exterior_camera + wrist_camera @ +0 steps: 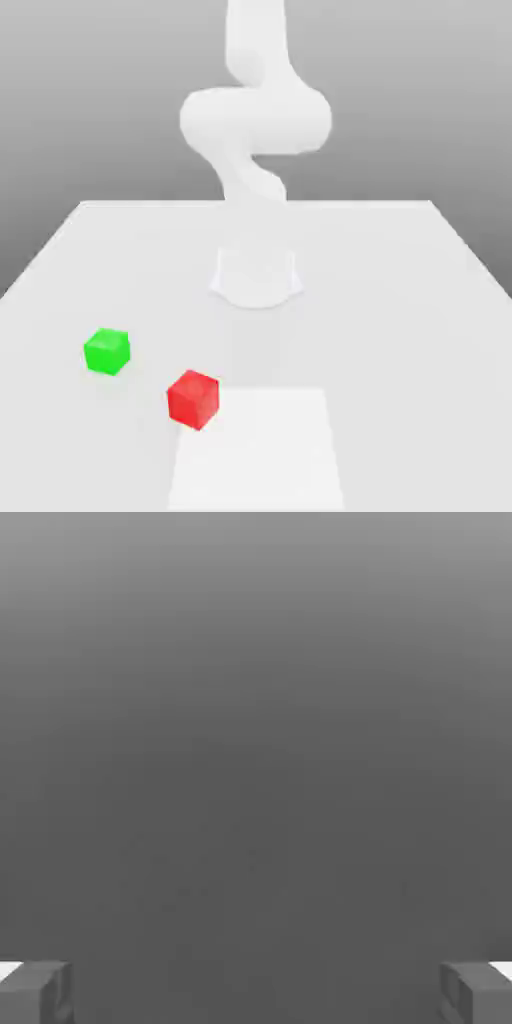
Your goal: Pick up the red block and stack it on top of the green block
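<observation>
On the table (400, 300), toward the exterior view's left, sits the green block (107, 351); just to its right and nearer the camera, apart from it, lies the red block (193, 398) — likely light, rigid and smooth, so best taken squarely across two opposite flat faces. The pincer (256, 992) stands wide apart, holding nothing — its fingertips (35, 990) frame bare grey
</observation>
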